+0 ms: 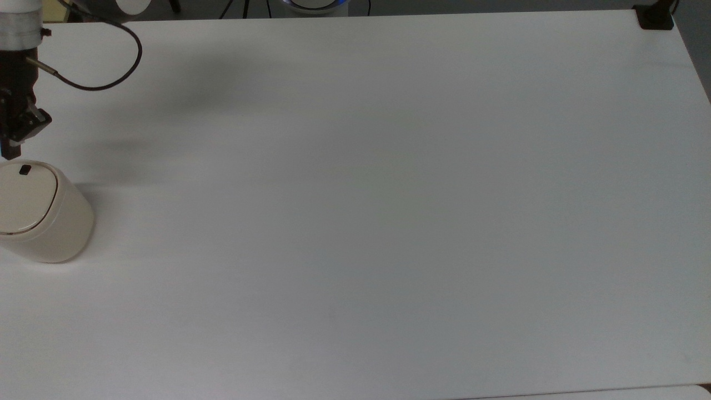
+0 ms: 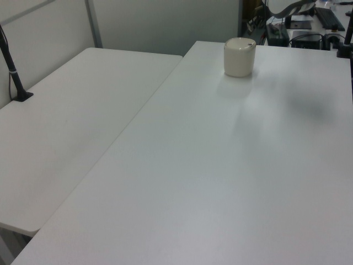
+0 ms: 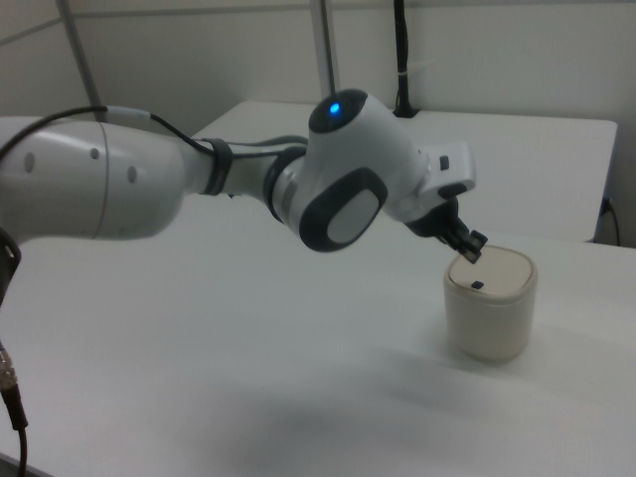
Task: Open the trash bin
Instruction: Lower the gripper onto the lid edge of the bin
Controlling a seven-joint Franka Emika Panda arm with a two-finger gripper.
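You get even, bright overhead light on the white surface. Soft grey shadows smear across it at the top view's far left. The trash bin throws a faint shadow toward the top view's right. The right view is slightly soft, the arm blurred.
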